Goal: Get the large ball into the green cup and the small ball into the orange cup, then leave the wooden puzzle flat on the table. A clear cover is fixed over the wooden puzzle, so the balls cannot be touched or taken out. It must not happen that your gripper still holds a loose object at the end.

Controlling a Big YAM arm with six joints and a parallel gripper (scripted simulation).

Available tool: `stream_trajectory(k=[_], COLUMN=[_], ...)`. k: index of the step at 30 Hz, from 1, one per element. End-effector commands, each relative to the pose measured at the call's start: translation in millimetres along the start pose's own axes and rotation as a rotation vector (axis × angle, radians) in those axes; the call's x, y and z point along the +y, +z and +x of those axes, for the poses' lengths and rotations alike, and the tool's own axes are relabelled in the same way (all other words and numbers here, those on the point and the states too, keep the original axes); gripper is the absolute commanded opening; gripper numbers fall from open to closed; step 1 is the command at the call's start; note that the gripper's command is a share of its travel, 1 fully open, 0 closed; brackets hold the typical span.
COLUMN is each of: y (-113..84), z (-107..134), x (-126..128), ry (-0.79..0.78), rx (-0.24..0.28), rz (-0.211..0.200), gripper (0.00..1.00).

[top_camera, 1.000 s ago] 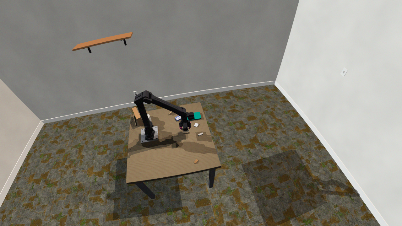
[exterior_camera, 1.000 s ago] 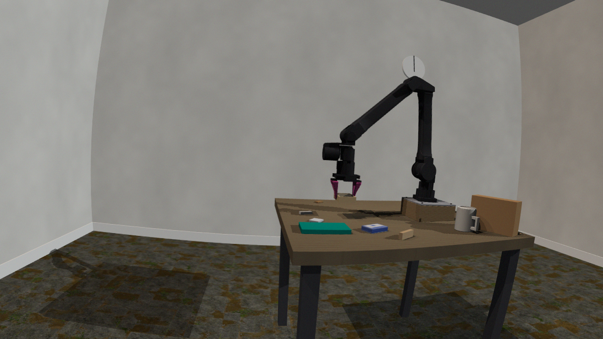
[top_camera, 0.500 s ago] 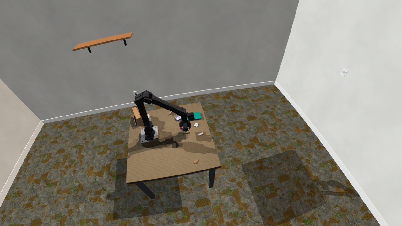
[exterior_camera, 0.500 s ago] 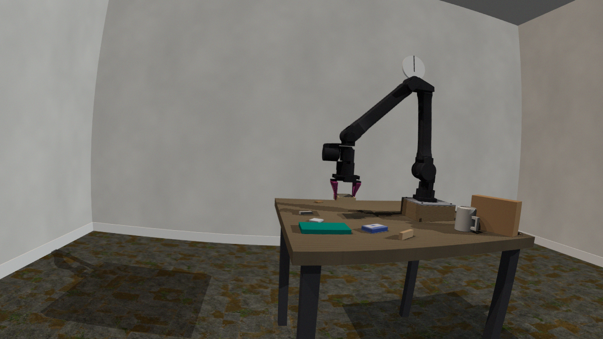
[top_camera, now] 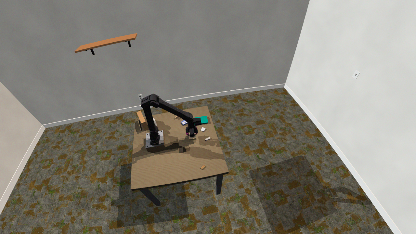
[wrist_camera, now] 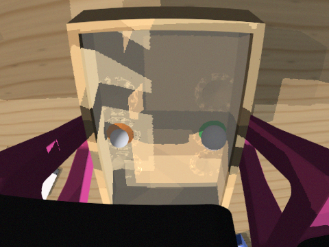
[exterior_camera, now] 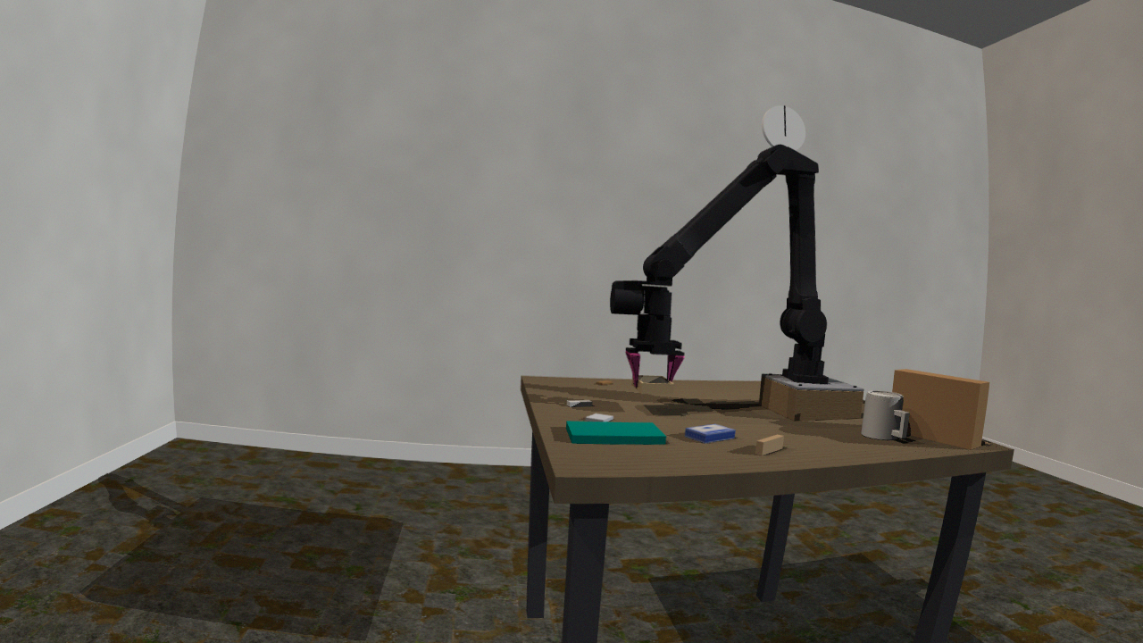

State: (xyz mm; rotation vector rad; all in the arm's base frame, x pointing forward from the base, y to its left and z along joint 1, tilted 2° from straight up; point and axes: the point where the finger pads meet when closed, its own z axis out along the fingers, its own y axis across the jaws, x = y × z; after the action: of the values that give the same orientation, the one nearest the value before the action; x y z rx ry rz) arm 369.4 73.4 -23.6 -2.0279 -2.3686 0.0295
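The wooden puzzle (wrist_camera: 164,106) is a light wooden box with a clear cover, and it fills the wrist view. Inside it, the small grey ball sits in the orange cup (wrist_camera: 120,133) on the left. The large grey ball sits in the green cup (wrist_camera: 212,130) on the right. My gripper (wrist_camera: 166,122) has magenta fingers on both long sides of the puzzle and is shut on it. In the top and exterior views the gripper (exterior_camera: 654,374) holds the puzzle (exterior_camera: 654,379) in the air, a little above the table. It also shows in the overhead view (top_camera: 192,135).
On the wooden table lie a teal flat block (exterior_camera: 616,432), a blue card (exterior_camera: 709,432), small white pieces (exterior_camera: 599,416), a small wooden block (exterior_camera: 769,444), a white mug (exterior_camera: 881,413) and a brown box (exterior_camera: 940,405). The arm's base (exterior_camera: 808,396) stands on a block.
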Motion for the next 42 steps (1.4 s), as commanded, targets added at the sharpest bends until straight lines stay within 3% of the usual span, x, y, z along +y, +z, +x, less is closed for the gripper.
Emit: stream_trajectory(k=[1,24,42], y=[6.9,39.3,47.7], z=[2,3,3], x=[2,2,4], ry=[-0.009,-0.008,-0.008], rx=[-0.002,-0.002,-0.002], rz=[-0.007,-0.006,-0.009], gripper=[0.69,0.69,0.69])
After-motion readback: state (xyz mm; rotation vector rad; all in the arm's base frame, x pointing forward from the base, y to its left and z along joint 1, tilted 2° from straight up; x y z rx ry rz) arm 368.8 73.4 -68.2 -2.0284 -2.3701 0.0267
